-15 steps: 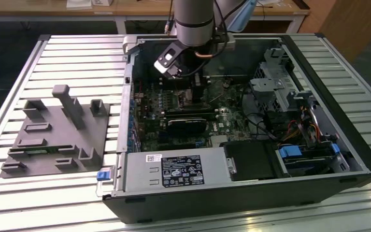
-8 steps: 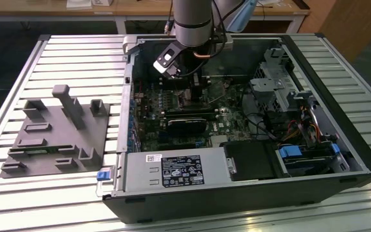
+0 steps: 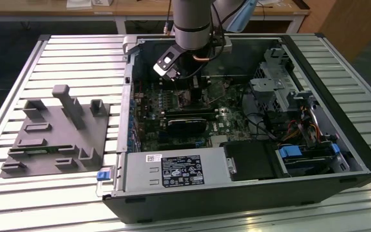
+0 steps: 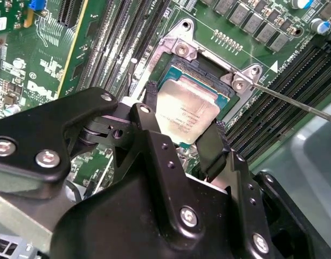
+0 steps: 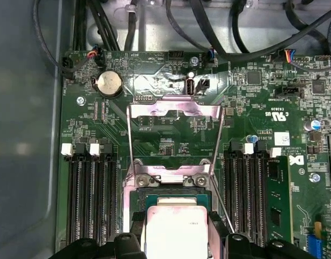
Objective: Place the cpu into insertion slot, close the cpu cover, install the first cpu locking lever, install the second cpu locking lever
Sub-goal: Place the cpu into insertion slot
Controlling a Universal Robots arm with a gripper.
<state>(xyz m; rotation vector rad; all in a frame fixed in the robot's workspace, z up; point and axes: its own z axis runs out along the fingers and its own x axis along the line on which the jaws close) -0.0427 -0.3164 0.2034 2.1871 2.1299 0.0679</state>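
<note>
- Gripping the cpu (image 4: 187,110) by two opposite edges, the gripper (image 4: 184,116) has its black fingers (image 4: 211,145) pressed against the chip, so we read it as clamped on it.
- We see the cpu directly over the insertion slot (image 4: 206,80). It covers the side of the slot nearest the gripper, and a strip of the slot's dark centre shows beyond the chip's far edge. We cannot tell whether the chip touches the slot's contacts.
- In the first wrist view, the cpu cover (image 5: 173,110) lies swung back from the insertion slot, past its hinge side, so the slot is open. A thin locking lever (image 4: 295,102) sticks out beside the slot, unlatched.
- In the exterior view, the arm (image 3: 192,21) reaches down into the computer case (image 3: 327,53), over the slot.
- We judge misalignment to be the main risk. The chip looks offset from the slot's centre and perhaps slightly tilted. If let go like this, it could land on the slot's rim or bear unevenly on the contacts and bend them.
- A second risk, in our view, is the fingers. They stand close to the slot's metal rim and could strike it or drag the chip sideways.
- We also think the lever beside the slot could snag a finger.
</note>
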